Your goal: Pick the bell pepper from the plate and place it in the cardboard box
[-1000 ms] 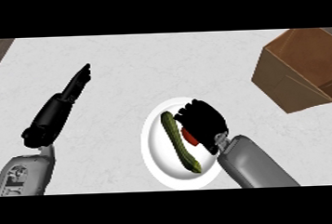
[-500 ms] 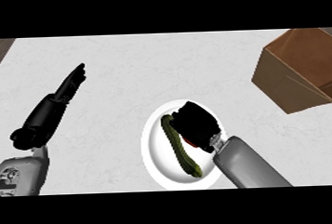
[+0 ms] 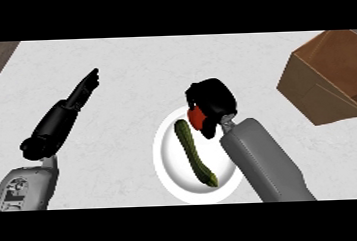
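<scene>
Right hand (image 3: pixel 213 102) over top edge of white plate (image 3: pixel 170 169), fingers curled round red bell pepper (image 3: pixel 197 118), mostly hidden under hand. Long green veg (image 3: pixel 194 153) lying beside it on plate. Cardboard box (image 3: pixel 329 77) well apart, far right of table (image 3: pixel 135 64). Left hand (image 3: pixel 72 105) resting at left, fingers straight, together, holding nothing.

We see the red bell pepper (image 3: pixel 197 117) mostly hidden, at the white plate's (image 3: pixel 170 163) upper edge. The brown cardboard box (image 3: pixel 329 77) sits well apart, upper right.
</scene>
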Tool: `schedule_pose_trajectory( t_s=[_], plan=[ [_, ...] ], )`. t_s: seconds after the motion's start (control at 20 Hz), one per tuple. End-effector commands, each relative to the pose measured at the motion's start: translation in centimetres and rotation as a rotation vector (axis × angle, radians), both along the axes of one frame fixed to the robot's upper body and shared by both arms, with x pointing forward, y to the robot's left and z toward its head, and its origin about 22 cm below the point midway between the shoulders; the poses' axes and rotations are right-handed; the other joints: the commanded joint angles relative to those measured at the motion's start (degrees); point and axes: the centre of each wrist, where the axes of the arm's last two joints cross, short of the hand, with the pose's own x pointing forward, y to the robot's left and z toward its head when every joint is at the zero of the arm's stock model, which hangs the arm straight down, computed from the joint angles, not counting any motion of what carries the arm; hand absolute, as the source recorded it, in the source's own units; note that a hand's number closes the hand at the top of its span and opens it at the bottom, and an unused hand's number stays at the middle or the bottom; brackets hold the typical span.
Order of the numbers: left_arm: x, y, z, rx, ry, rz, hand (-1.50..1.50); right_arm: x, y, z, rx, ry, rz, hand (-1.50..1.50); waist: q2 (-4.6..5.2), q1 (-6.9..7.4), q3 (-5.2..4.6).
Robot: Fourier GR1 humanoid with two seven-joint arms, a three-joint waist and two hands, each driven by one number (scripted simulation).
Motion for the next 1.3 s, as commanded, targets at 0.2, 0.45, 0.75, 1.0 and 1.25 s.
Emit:
schedule_pose_trajectory(
  t_s=[0.2, 0.45, 0.75, 1.0, 1.25],
  plan=[
    [-1.4, 1.5, -1.1, 0.0, -0.012, 0.017, 0.0, 2.2, 1.6, 4.4, 0.028, -0.258, -0.034, 1.5, -0.39, -1.02, -0.02],
    [-0.4, 1.0, 0.2, -0.006, -0.002, 0.02, 0.0, 1.9, 2.8, 11.1, 0.125, -0.346, -0.162, 1.5, -0.55, -1.5, -0.02],
    [-0.8, 0.7, -0.7, -0.007, 0.011, 0.035, 0.0, 2.2, -0.8, 15.7, 0.364, -0.445, -0.508, 1.5, -0.66, -2.02, -0.02],
    [0.8, 0.0, 0.9, -0.004, -0.001, 0.043, 0.0, 4.1, -5.6, 16.9, 0.357, -0.489, -0.648, 1.5, -0.32, -1.87, -0.02],
    [0.1, -1.3, 0.8, -0.008, -0.002, 0.016, 0.0, 5.6, -11.8, 16.9, 0.366, -0.499, -0.745, 1.5, -0.29, -1.64, 0.0]
  ],
)
